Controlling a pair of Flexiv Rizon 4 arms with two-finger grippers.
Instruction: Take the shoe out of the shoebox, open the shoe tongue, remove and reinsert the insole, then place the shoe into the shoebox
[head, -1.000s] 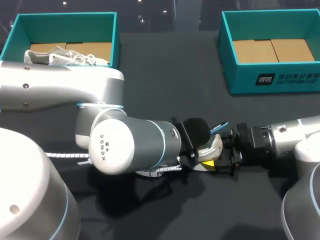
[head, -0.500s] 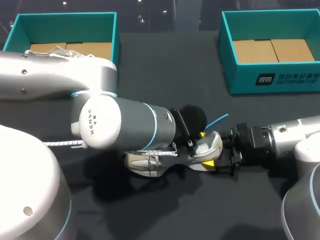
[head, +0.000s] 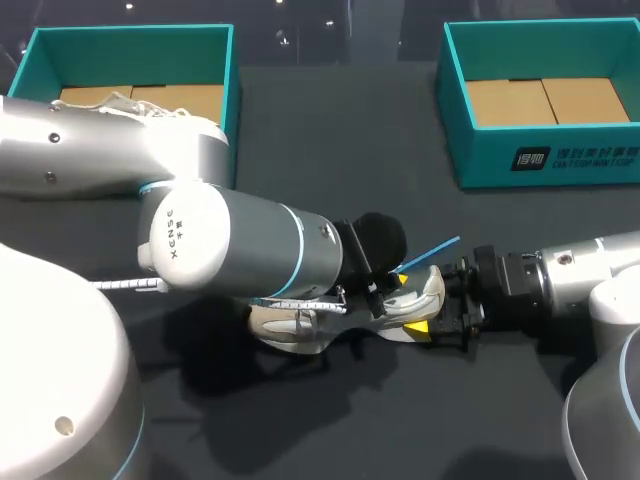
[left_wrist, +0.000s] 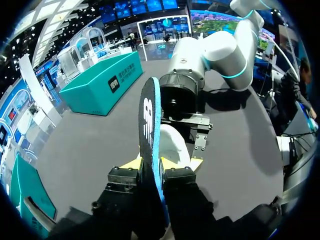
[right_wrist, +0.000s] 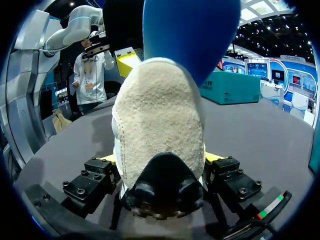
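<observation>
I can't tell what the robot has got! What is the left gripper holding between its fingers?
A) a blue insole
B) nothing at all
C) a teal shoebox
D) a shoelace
A: in the left wrist view the blue insole stands on edge, pinched from both sides by the left gripper, while the right gripper grips the shoe at its heel.

the shoe lies on the table near the front middle, toe left, heel right. the right gripper clasps the heel from the right. the left gripper, just left of it above the heel, pinches the insole, which sticks up over the heel. behind, well apart, stand the left box, with a second shoe in it, and the right box.
</observation>
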